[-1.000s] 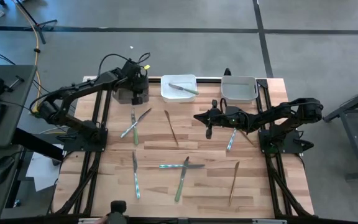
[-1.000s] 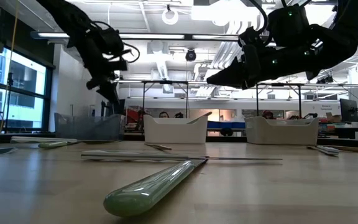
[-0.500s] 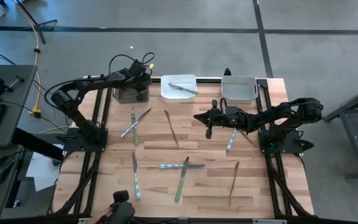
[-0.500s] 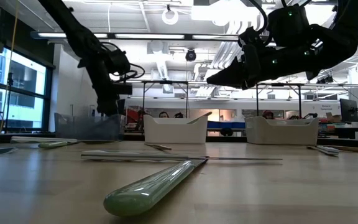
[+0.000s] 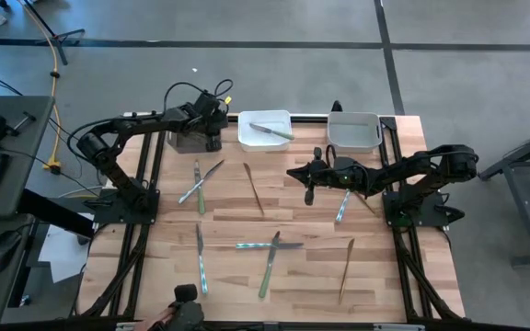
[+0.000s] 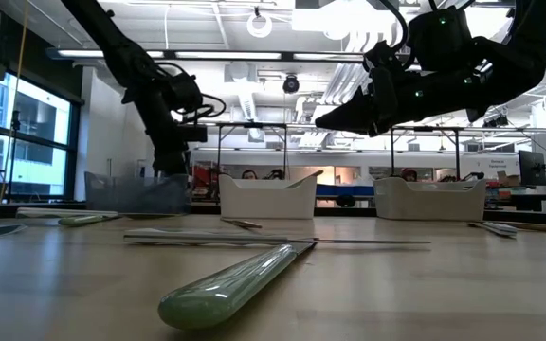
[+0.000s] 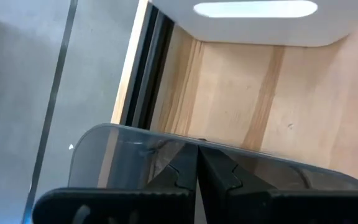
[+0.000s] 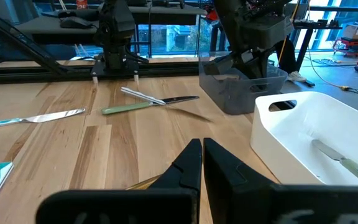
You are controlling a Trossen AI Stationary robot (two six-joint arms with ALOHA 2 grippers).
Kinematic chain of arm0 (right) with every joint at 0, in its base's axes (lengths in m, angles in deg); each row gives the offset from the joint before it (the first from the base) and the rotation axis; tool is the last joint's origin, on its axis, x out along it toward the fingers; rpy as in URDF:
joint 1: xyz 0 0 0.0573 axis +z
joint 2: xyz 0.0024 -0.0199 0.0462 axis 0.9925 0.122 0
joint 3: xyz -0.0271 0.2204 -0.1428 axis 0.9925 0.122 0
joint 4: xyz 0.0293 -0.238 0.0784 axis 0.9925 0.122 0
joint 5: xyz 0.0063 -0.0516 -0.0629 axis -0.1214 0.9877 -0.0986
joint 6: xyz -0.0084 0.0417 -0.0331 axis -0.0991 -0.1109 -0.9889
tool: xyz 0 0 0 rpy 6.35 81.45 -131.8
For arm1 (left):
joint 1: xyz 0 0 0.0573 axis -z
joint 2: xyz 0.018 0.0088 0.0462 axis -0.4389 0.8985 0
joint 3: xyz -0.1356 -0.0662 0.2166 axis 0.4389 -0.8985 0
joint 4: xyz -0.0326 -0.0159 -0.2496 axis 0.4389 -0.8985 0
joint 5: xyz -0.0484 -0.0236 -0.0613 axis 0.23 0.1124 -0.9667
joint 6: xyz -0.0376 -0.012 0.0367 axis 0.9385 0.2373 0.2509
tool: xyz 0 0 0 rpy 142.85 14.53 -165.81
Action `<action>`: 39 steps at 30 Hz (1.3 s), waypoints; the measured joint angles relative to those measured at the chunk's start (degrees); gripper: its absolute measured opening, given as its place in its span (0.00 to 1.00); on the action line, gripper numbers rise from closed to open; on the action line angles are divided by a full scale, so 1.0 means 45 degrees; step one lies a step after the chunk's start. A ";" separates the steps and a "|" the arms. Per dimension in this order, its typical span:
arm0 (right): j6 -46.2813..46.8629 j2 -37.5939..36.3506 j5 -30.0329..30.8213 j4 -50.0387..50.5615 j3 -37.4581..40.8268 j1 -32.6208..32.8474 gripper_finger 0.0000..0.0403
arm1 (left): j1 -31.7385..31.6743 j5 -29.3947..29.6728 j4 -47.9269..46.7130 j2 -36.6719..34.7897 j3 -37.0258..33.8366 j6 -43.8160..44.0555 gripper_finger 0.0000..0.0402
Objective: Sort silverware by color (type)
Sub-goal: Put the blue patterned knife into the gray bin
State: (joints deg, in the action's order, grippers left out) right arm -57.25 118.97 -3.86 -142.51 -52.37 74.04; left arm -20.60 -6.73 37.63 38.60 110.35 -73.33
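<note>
Several knives and forks lie flat on the wooden table: a green-handled one and a blue-handled one crossed, a brown one, a blue one, another blue one, a blue crossing a green, and a brown one. One green knife lies in the white bin. My left gripper is shut, its fingertips over or just inside the dark bin, holding nothing that I can see. My right gripper is shut and hovers above the table's middle.
The three bins stand in a row at the far edge: the dark one, the white one, and the grey one. A brown handle lies under my right gripper. A dark object sits at the near edge. Bare wood lies between the pieces.
My left gripper has shifted a little toward the table's right over the dark bin and tipped to a steeper slant. Its elbow has moved away from the left edge. My right arm has kept still.
</note>
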 joint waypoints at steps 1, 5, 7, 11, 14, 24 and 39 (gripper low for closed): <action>0.0004 0.0000 0.0000 0.0004 0.0000 0.0000 0.00 | 0.0041 0.0000 0.0032 0.0000 0.0000 -0.0001 0.00; 0.0004 0.0000 0.0002 0.0004 0.0000 0.0000 0.00 | 0.0132 0.0005 0.0055 -0.0123 0.0000 0.0074 0.00; -0.0010 0.0000 0.0002 0.0009 0.0000 0.0000 0.00 | 0.0132 0.0004 0.0036 -0.0380 -0.0005 0.0187 0.00; -0.0103 0.0000 0.0009 0.0009 0.0000 0.0004 0.00 | 0.0137 -0.0032 -0.0231 -0.1191 -0.0005 0.0522 0.00; -0.0127 0.0000 0.0029 0.0009 0.0000 0.0000 0.00 | 0.0258 -0.0052 -0.0363 -0.1996 -0.0189 0.1023 0.00; -0.1064 -0.0556 0.1000 0.0625 0.0000 0.0553 0.00 | 0.2809 -0.0899 0.0886 -0.5628 -0.2711 0.3266 0.00; 0.0621 -0.2099 0.3665 1.0515 -0.3154 0.3881 0.00 | 0.9063 -0.0764 0.5756 -0.7932 -0.5486 0.6384 0.00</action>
State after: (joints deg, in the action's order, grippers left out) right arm -54.46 109.53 12.63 -95.19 -66.57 91.51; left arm 20.18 -10.16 63.53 2.90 85.66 -44.60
